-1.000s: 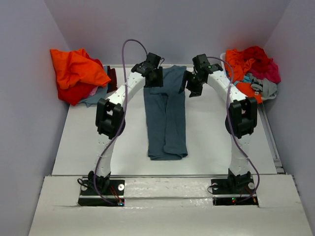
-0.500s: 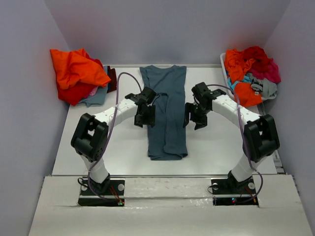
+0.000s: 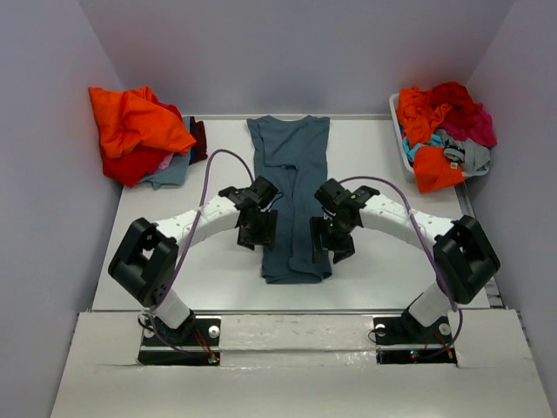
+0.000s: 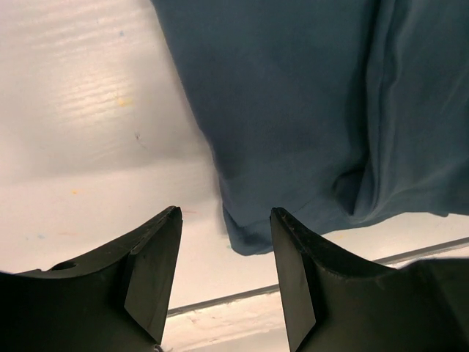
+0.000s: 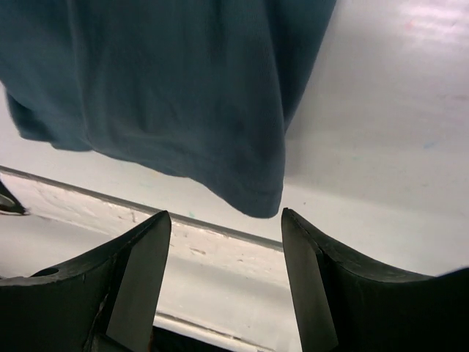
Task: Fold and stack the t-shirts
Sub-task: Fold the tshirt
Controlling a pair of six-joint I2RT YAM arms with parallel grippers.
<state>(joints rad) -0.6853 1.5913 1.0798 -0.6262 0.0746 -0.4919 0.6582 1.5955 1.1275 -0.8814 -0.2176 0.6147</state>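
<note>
A dark slate-blue t-shirt [image 3: 294, 187] lies folded lengthwise into a long strip down the middle of the white table [image 3: 189, 289], collar at the far end. My left gripper [image 3: 259, 233] hovers open over its near left edge; the wrist view shows the shirt's near left corner [image 4: 249, 238] just beyond the gap between the jaws. My right gripper [image 3: 332, 246] hovers open over the near right edge; the shirt's near right corner [image 5: 256, 198] lies just beyond its jaws. Both grippers are empty.
A pile of orange, red and grey shirts [image 3: 135, 131] sits at the far left corner. A white bin [image 3: 402, 144] at the far right holds orange, red, magenta, teal and grey shirts [image 3: 444, 122]. The table's near edge seam [image 4: 308, 282] runs just on the near side of the shirt's hem.
Both grippers have moved from the shirt's far collar end down along its sides to the near hem. The shirt's collar end now lies flat and uncovered.
</note>
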